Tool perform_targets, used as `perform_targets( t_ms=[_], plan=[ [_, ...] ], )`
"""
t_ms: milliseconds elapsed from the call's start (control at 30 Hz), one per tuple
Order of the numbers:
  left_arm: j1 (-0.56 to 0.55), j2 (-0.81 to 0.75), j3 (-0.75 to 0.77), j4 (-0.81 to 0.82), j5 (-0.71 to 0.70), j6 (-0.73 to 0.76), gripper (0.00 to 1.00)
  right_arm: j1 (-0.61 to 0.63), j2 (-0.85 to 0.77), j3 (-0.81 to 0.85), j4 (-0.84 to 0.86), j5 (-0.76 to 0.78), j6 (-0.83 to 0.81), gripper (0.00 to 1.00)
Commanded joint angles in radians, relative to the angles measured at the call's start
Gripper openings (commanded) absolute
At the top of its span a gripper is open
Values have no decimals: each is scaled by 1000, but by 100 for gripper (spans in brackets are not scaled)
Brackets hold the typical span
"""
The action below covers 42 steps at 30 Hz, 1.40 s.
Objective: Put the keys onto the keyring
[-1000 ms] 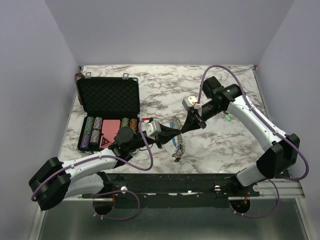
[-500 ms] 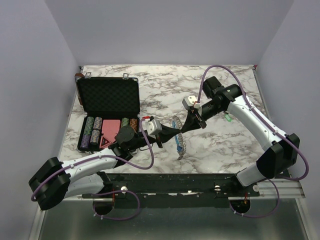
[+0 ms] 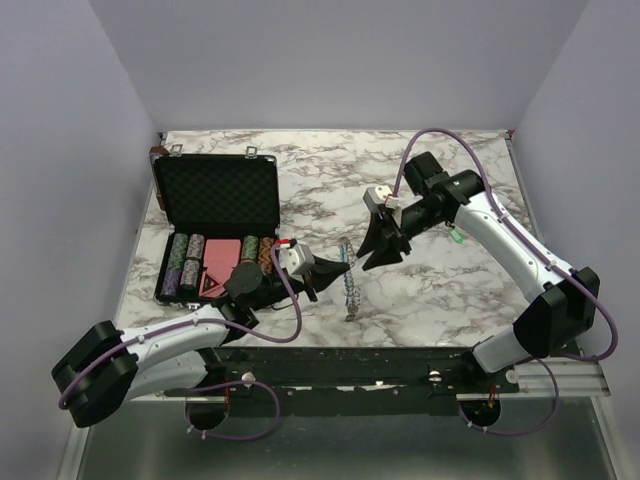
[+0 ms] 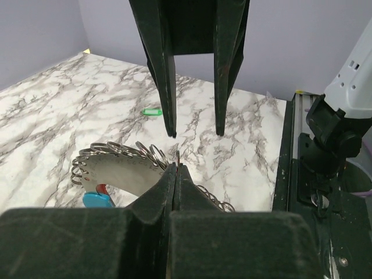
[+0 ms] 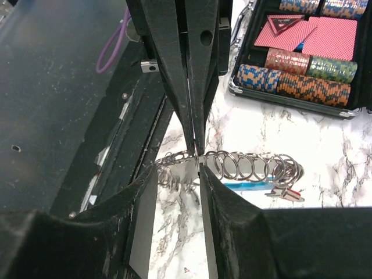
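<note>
The left gripper (image 4: 176, 172) was clamped shut on the thin grey metal keyring (image 4: 119, 158) (coiled loops, one bright blue segment) at mid-table. The right gripper (image 4: 196, 131) stood just beyond it, jaws apart, empty. Open white marble tabletop (image 3: 440, 290) spread rightward; the black foam-lined case (image 3: 215, 195) sat well left.

Right end effector (image 3: 368, 252) off keyring (image 3: 347, 280)

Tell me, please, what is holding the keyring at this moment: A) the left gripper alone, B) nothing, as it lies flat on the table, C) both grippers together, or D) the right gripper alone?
A: the left gripper is pinched shut on the edge of the keyring, while the right gripper has its fingers spread apart, not closed on the rings.
</note>
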Motion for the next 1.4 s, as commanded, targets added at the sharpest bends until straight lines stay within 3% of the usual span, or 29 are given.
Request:
perform_targets(
  t_ms=[0,300,733,900,1167,1300,1367],
  plan=[
    [18,-62,-32,98,61,32,0,-27,-45,23,-14,-43,16,44],
    [105,-163,-40,41,274,63,0,-121,-72,-2,-40,-43,-4,46],
    [179,-179,32,32,555,-32,0,-197,-83,-59,-42,-6,1,46],
    [205,-144,43,145,635,-139,0,-246,-85,-95,-36,12,16,46],
    [218,-111,60,185,649,-178,0,-317,-77,-143,16,60,88,46],
    [227,-153,94,-23,588,-74,0,-453,-69,-193,194,129,307,46],
    [231,-180,106,-118,558,-16,0,-553,-42,-207,216,158,338,46]
  ],
)
